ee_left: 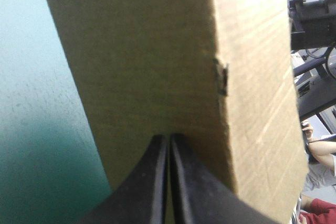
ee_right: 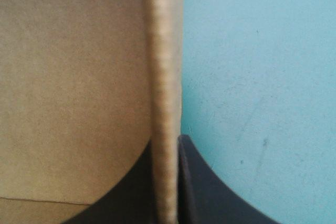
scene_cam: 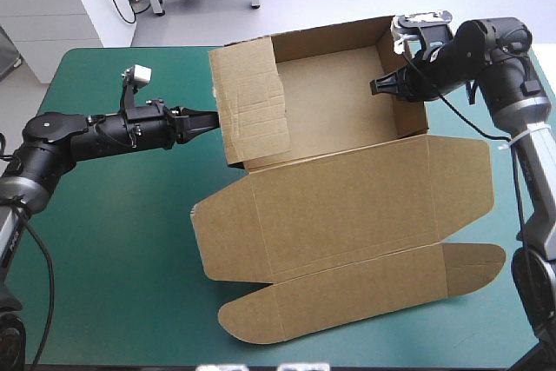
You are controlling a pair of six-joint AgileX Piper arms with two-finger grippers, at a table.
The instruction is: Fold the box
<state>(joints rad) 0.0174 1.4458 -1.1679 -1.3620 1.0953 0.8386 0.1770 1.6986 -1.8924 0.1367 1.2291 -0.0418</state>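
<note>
While the high view shows the teal-green cover [scene_cam: 113, 241] bearing the brown box [scene_cam: 347, 206] at mid-table, tray far, lid flat toward the near edge, only the right wrist view shows the right gripper [ee_right: 167, 142] clamped on the right wall; the left gripper [ee_left: 168, 139], fingers together, tip-touches the left wall.

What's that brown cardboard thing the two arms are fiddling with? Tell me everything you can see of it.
The box is one cut sheet of brown, creased cardboard on the teal-green table. Its far part stands as an open tray with raised walls. The lid lies flat toward the near edge, ending in a strip with rounded flaps. The left gripper, shut, presses its tip on the left wall from outside. The right gripper pinches the right wall.
</note>
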